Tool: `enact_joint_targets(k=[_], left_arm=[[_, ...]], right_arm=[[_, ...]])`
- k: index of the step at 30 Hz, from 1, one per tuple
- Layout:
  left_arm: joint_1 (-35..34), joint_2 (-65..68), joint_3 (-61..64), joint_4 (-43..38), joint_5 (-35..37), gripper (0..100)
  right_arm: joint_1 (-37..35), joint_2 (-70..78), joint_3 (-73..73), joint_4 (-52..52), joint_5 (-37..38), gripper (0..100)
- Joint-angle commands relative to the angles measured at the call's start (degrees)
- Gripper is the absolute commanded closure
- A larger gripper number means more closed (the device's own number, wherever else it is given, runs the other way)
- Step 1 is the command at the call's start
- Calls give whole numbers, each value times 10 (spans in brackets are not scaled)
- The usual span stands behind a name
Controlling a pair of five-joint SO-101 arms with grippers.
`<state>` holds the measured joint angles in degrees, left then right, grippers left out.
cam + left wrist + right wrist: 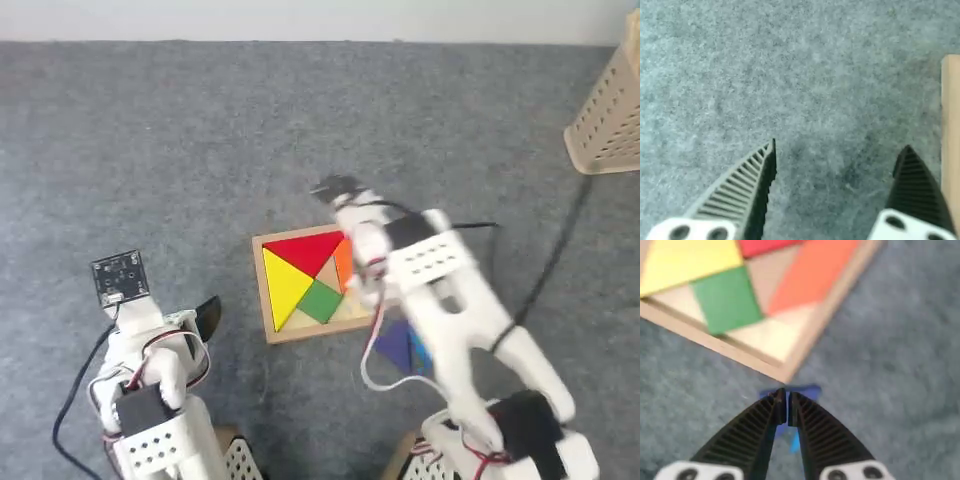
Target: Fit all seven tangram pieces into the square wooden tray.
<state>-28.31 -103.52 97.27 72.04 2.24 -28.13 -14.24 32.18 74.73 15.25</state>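
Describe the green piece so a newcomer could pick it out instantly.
Find the square wooden tray at the middle of the grey carpet. Inside it, the green piece lies beside the yellow triangle. It alone is green and square.

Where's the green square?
In the high view, the green square sits inside the tray, right of the yellow triangle, by the bottom rim.

Blue pieces [810, 389]: mostly hidden behind right gripper [788, 396] tips, shape and no. unclear; blurred. Tray [261, 290]: right side covered by arm in high view. Slatted basket [610, 110]: cut off at pic edge.
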Motion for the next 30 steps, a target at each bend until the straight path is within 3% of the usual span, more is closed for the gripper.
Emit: enact_joint_targets(k=[1, 7, 14, 30], left_arm=[[-3, -8, -7, 4, -1, 646], [-3, -8, -7, 4, -1, 646], [-3, -8, -7, 4, -1, 646], [-3, -8, -7, 4, -1, 646]], right_arm=[[111, -44, 24, 36, 43, 988], [139, -45, 130, -10, 79, 983], [140, -46, 166, -34, 78, 834], [135, -153, 246, -83, 58, 829]])
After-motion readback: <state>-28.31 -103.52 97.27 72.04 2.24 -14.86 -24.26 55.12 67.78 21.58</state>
